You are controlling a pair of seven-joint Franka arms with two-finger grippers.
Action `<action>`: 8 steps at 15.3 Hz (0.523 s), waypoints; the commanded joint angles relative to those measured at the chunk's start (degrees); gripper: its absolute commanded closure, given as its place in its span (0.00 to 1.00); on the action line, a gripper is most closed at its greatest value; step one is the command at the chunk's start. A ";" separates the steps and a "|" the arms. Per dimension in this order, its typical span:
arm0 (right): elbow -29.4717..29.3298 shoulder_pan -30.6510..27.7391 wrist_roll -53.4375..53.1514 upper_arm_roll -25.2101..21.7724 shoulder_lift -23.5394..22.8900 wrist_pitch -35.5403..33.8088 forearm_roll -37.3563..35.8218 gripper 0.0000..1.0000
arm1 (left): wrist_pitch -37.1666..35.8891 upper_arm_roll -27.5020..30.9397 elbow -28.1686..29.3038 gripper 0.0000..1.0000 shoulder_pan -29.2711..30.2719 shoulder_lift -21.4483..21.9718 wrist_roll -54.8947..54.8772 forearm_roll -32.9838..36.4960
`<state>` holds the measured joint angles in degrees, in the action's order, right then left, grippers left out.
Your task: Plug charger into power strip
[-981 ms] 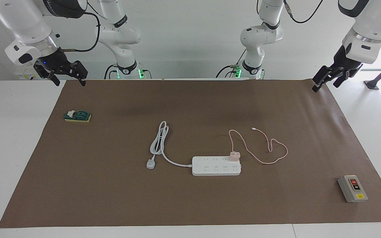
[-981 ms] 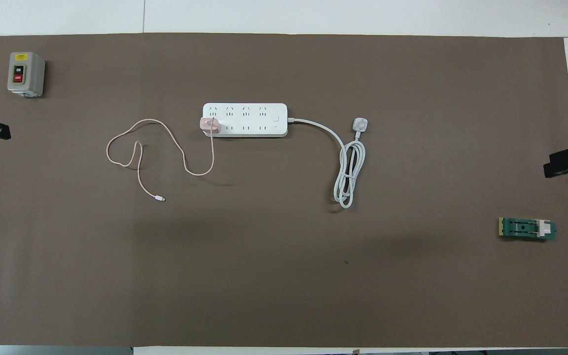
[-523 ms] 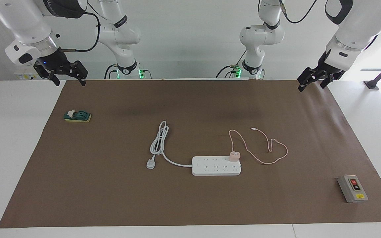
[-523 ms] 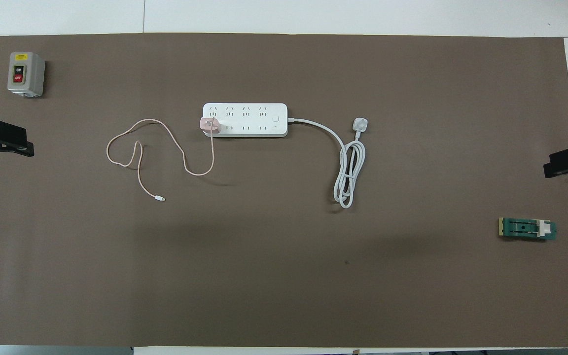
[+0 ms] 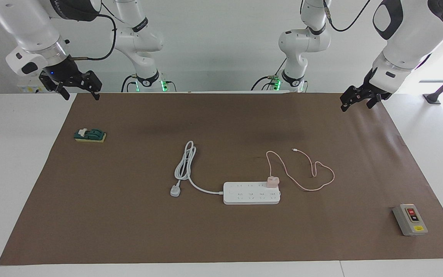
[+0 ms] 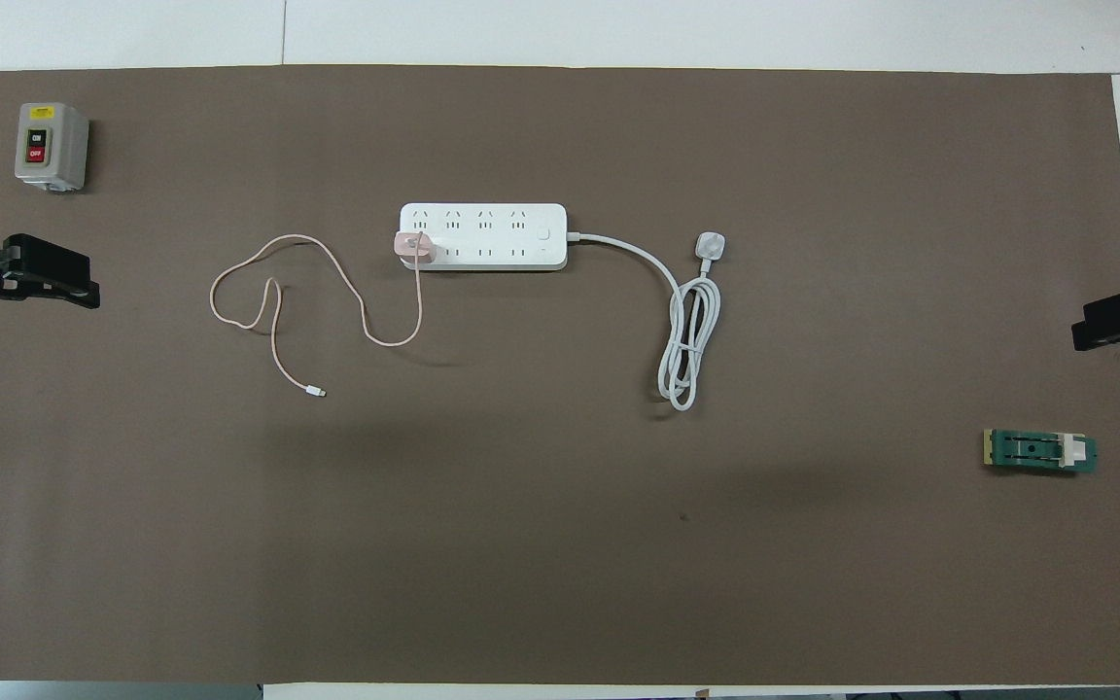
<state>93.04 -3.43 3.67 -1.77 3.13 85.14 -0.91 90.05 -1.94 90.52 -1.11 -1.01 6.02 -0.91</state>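
Both sets of fingers are spread wide and holding nothing: the left gripper (image 5: pixel 354 103) hangs over the mat's edge at its own end, and the right gripper (image 5: pixel 78 89) waits over the edge by its end. Looks like the charger (image 5: pixel 272 181) is sitting on the power strip (image 5: pixel 244 193) at the end socket, mid-table. It's probably light, hard and smooth, so pinch the cube's flat sides, not the floppy pink cable (image 5: pixel 313 173).

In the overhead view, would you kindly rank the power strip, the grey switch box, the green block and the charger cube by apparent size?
1. power strip
2. green block and grey switch box: similar apparent size, so I would not rank them.
3. charger, clearly the smallest.
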 commanded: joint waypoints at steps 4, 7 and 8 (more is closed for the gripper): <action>1.18 -0.61 -0.86 0.45 1.26 -0.32 0.65 0.00 | 2.67 0.45 1.76 0.00 -1.70 2.32 -7.24 0.82; 1.18 -0.61 -0.86 0.45 1.26 -0.41 0.65 0.00 | 2.50 0.45 1.24 0.00 -1.26 2.41 -8.05 0.47; 1.18 -0.61 -0.77 0.45 1.26 -0.41 0.65 0.00 | 2.41 0.45 1.15 0.00 -1.35 2.41 -7.87 0.47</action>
<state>93.04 -3.43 3.67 -1.77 3.14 85.14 -0.91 91.67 -2.13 90.51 -1.83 0.11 -0.79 -0.91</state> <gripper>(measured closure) 0.000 0.000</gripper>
